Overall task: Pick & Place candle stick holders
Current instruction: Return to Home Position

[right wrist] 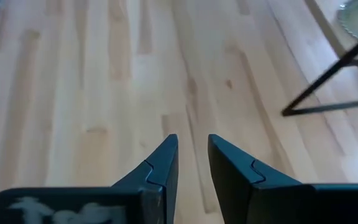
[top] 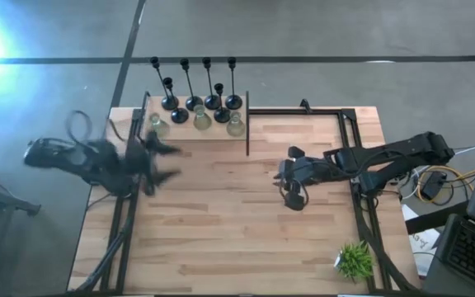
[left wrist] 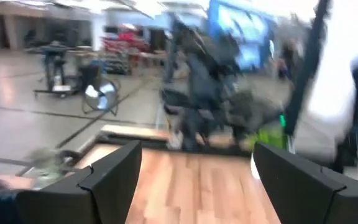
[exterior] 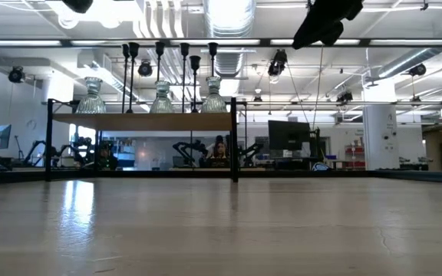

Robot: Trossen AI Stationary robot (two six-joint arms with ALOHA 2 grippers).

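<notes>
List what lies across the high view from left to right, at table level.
Left gripper → candle stick holders on the raised shelf → right gripper → green spiky plant.

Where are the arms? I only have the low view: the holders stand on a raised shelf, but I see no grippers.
Observer: The left gripper hangs by the shelf's left end, jaws wide open, empty.
Operator: And the right?
Observer: The right gripper is over the middle of the table, jaws nearly together, holding nothing.
Operator: Anything else on the table?
Observer: A small green plant, at the corner opposite the shelf, on the right arm's side.
</notes>
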